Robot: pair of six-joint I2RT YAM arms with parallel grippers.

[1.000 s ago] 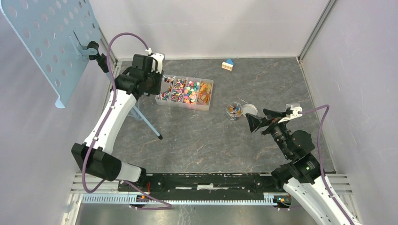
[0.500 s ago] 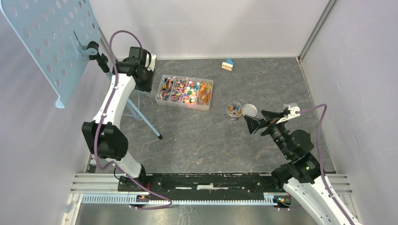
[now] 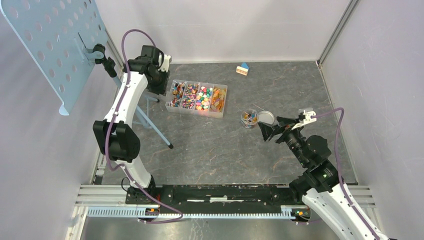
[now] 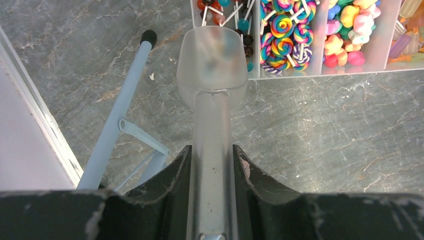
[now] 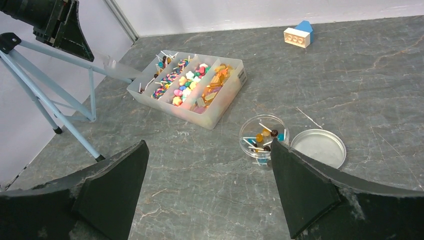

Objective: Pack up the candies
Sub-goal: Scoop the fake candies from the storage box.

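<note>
Our left jaws clench a frosted scoop (image 4: 212,65) at the clear tray (image 4: 350,73) rim beside the candies (image 4: 285,35); our right jaws gape over open marbled table (image 5: 210,165).

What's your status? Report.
Left gripper shut on scoop, at tray's end bin. Right gripper open, empty, by jar. Few candies in jar, lid off. Nothing between tray and jar.

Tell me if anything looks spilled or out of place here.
A thin pale stick lies loose on the table beside the round lid, outside the jar and the sorting tray. It looks like a stray lollipop stick.
</note>
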